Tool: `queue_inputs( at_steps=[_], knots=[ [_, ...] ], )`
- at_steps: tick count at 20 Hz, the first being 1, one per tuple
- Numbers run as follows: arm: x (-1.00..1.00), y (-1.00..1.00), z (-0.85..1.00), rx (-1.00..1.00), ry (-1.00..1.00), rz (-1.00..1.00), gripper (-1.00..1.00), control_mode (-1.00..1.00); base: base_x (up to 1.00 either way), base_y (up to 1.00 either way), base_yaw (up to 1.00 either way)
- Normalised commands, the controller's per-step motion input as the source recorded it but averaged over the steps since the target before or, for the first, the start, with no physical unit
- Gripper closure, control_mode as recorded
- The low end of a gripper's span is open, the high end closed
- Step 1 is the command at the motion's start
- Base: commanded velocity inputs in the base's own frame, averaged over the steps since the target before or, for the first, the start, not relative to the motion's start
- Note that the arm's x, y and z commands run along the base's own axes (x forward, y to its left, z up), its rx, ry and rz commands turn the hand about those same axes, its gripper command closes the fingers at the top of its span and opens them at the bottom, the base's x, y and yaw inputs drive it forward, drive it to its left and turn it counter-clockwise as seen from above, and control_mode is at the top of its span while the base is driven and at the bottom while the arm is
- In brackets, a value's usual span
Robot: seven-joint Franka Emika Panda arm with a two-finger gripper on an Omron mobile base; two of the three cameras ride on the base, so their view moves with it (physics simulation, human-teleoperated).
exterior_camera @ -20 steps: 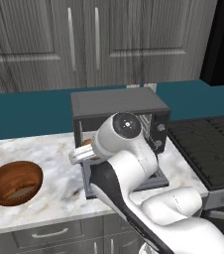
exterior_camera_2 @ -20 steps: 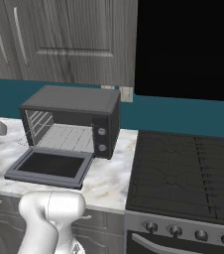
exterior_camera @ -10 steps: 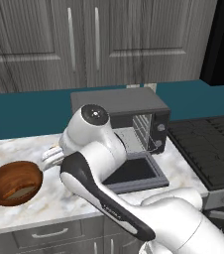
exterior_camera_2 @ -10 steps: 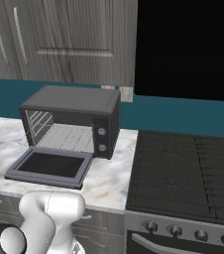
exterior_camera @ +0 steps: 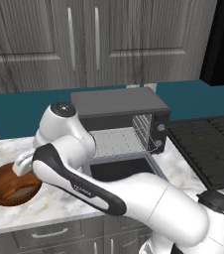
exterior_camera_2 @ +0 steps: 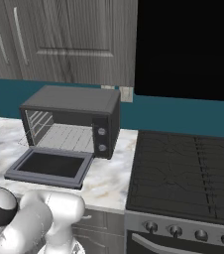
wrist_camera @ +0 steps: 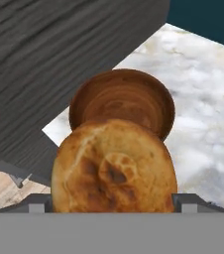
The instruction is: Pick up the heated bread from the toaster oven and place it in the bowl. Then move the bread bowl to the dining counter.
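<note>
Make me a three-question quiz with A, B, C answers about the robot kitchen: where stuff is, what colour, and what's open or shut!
1. Where is the bowl?
A. on the marble counter left of the toaster oven
B. on the stove
C. inside the oven

2. What colour is the wall strip behind the oven?
A. yellow
B. teal
C. pink

3. How is the toaster oven's door?
A. shut
B. missing
C. dropped open

Answers:
1 A, the left base view shows it on the counter to the oven's left.
2 B, both base views show teal behind it.
3 C, the door lies flat in front and the rack shows.
</note>
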Motion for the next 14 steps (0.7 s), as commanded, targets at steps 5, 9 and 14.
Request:
queue_inputs(
  at_steps=[5,9,14],
  knots=[
    [0.44,0.67,-0.51,-0.07,0.07,0.08,1.00,-1.00,0.00,0.00,0.00],
    [0.40,0.58,-0.62,-0.12,0.05,0.04,1.00,-1.00,0.00,0.00,0.00],
    [0.39,0.58,-0.62,-0.12,0.03,0.01,1.00,-1.00,0.00,0.00,0.00]
  ],
)
